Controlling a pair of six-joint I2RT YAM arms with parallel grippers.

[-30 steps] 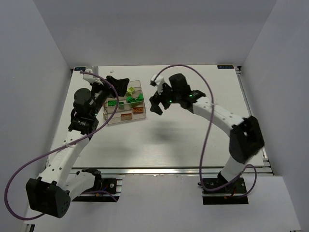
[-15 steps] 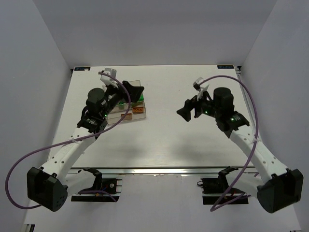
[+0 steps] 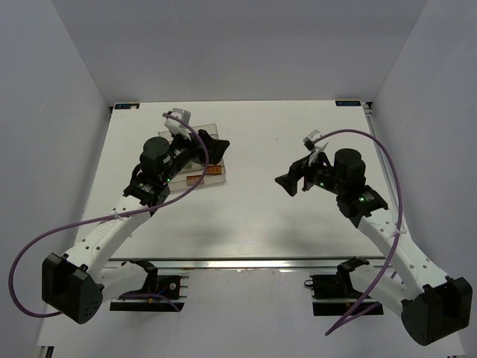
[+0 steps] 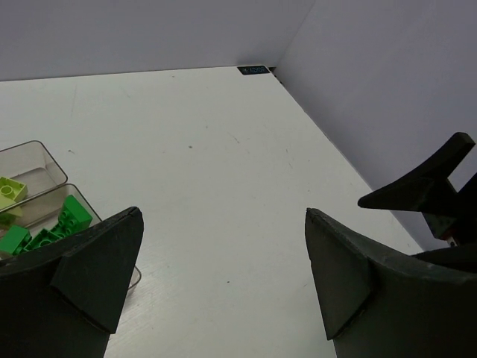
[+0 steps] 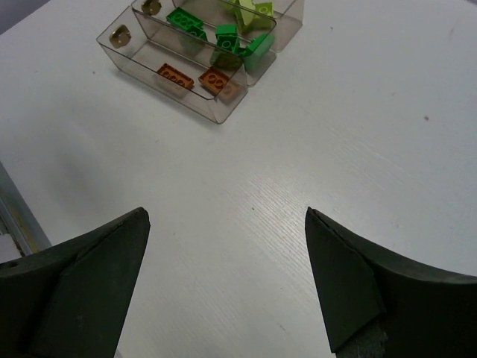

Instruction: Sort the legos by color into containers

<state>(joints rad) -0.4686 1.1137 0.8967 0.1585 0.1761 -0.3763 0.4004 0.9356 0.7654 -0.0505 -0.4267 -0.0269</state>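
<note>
The clear containers [image 5: 141, 56] stand at the table's back left. They hold two orange legos [image 5: 215, 79], several dark green legos [image 5: 225, 36] and lime legos [image 5: 252, 9], one colour per bin. In the top view my left gripper [image 3: 215, 148] hovers over the containers [image 3: 195, 181] and hides most of them; the orange legos [image 3: 215, 171] show. It is open and empty [image 4: 223, 216], with green legos [image 4: 68, 216] and a lime lego [image 4: 12, 189] at its left. My right gripper [image 3: 287, 183] is open and empty [image 5: 227, 212] over bare table, well to the right of the containers.
White walls enclose the table on three sides. The right gripper's fingers [image 4: 421, 190] show at the right edge of the left wrist view. A metal rail [image 3: 246, 262] runs along the near table edge.
My right arm has drawn back from beside the containers to the table's right middle. My left gripper has swung right, over the containers. Both stay open and empty.
</note>
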